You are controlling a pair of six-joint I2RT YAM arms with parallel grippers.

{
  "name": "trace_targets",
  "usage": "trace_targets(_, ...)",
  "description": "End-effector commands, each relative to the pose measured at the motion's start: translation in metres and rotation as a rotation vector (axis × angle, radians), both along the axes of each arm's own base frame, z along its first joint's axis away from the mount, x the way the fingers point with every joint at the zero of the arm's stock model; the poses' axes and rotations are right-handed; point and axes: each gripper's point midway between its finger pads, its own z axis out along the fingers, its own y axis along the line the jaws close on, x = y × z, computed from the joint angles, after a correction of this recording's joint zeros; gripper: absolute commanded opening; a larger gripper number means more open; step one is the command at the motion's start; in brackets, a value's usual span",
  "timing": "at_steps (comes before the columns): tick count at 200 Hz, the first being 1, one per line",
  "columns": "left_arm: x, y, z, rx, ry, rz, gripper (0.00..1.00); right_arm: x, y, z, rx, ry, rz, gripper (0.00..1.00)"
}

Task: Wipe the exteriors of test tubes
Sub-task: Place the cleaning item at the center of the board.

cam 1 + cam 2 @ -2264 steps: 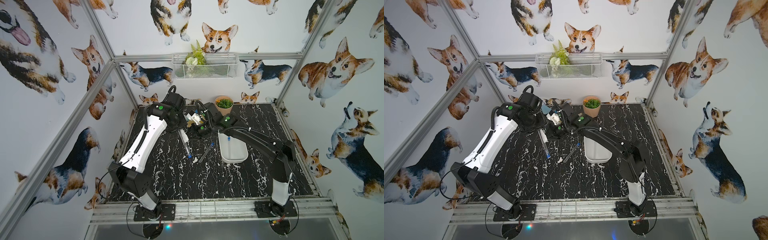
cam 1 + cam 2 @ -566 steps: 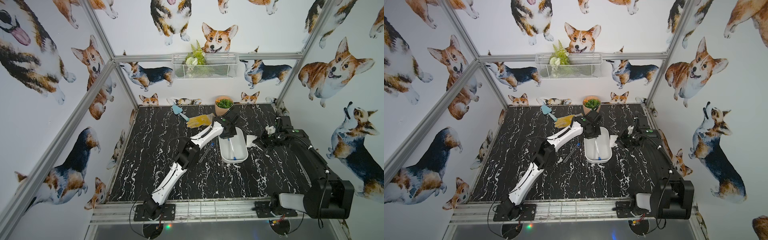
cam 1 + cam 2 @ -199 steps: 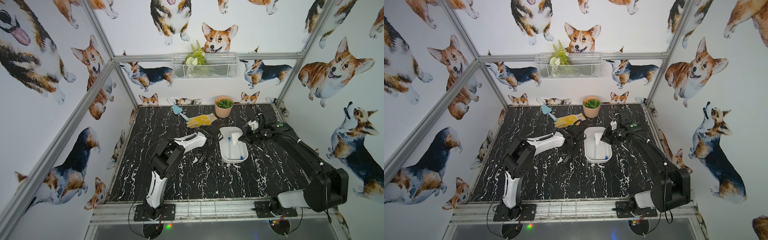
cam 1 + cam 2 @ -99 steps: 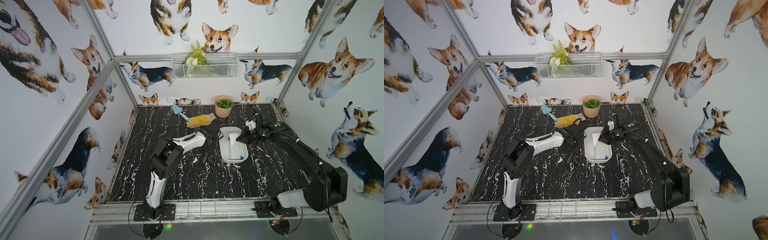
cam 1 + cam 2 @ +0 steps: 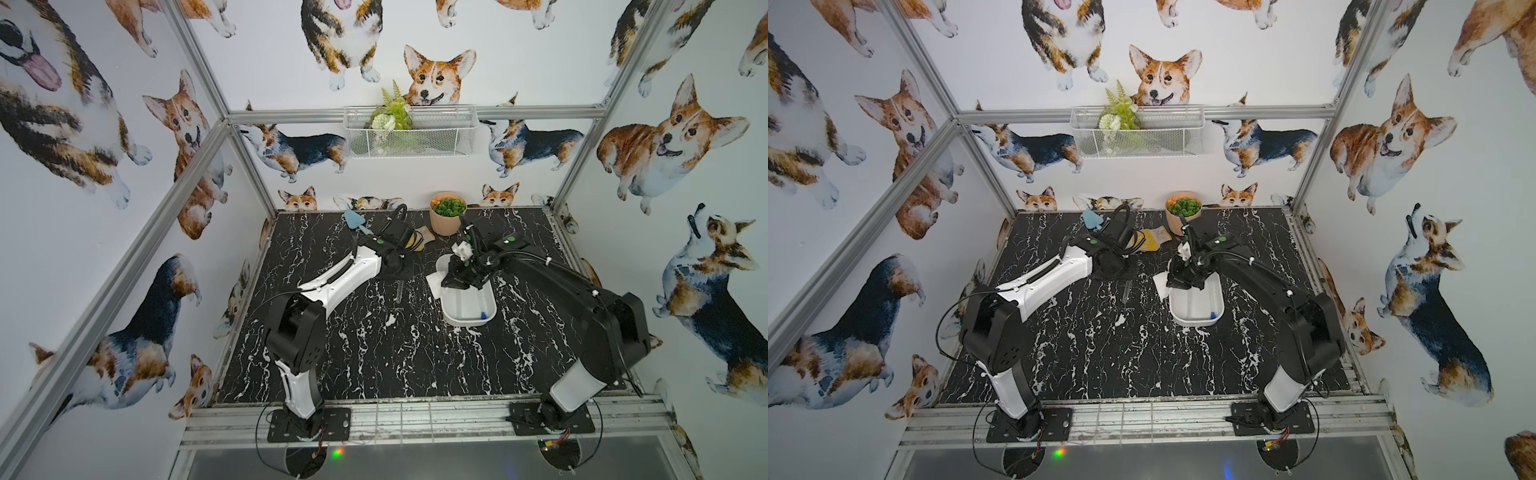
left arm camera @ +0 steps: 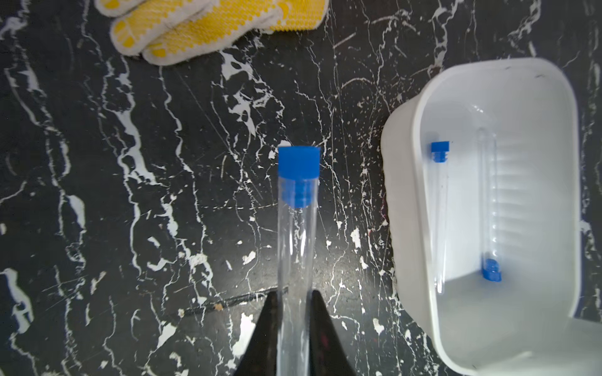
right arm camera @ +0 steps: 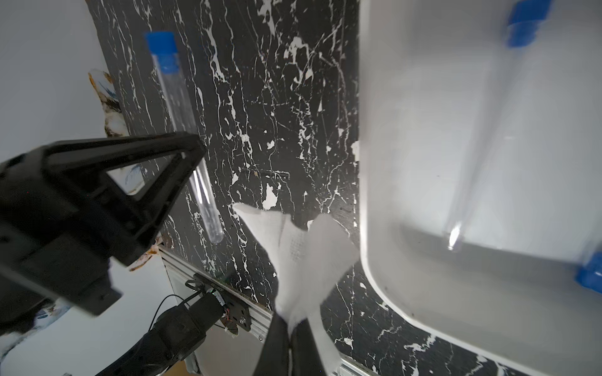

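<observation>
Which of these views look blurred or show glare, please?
Right wrist view: the white tub and the tube inside it are smeared soft, the wipe crisper. Left wrist view: sharp, with bright streaks along the held test tube. Both top views: wide-angle, so the frame posts splay outward.

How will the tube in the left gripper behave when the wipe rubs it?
The tube looks stiff and smooth, so it may slip or swivel between the left gripper's narrow tips. Gripped away from its cap, that long end could swing under the wipe.
</observation>
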Motion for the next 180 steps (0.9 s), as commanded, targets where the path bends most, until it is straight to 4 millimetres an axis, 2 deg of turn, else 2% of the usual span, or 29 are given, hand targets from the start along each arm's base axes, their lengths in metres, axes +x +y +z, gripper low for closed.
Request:
trace_targets(1, -0.013, 0.006, 0.010, -0.037, 0.047, 0.010, 0.14, -0.010, 0.021, -0.019, -0.028, 0.065, 0.071, 0.00)
trace_targets(23, -0.020, 0.008, 0.021, -0.053, 0.051, 0.009, 0.14, -0.009, 0.042, -0.037, -0.022, 0.116, 0.091, 0.00)
trace_targets(58, -0.031, 0.007, 0.027, -0.100, 0.079, 0.001, 0.14, 0.002, 0.058, -0.042, 0.012, 0.139, 0.073, 0.00)
trace_targets(77, -0.034, 0.005, 0.026, -0.140, 0.106, 0.000, 0.14, 0.003, 0.059, -0.040, 0.005, 0.146, 0.072, 0.31)
trace_targets(87, -0.035, 0.004, 0.026, -0.161, 0.122, 0.000, 0.14, 0.004, 0.059, -0.035, 0.009, 0.139, 0.067, 0.42)
trace_targets(99, -0.035, 0.003, 0.026, -0.183, 0.131, 0.001, 0.14, 0.004, 0.059, -0.028, 0.024, 0.124, 0.058, 0.47)
trace_targets(133, -0.035, -0.001, 0.031, -0.251, 0.161, -0.002, 0.14, 0.009, 0.069, 0.004, 0.157, 0.058, 0.013, 0.49)
trace_targets(180, -0.040, -0.009, 0.037, -0.326, 0.191, -0.013, 0.15, 0.031, 0.086, 0.043, 0.331, -0.028, -0.083, 0.51)
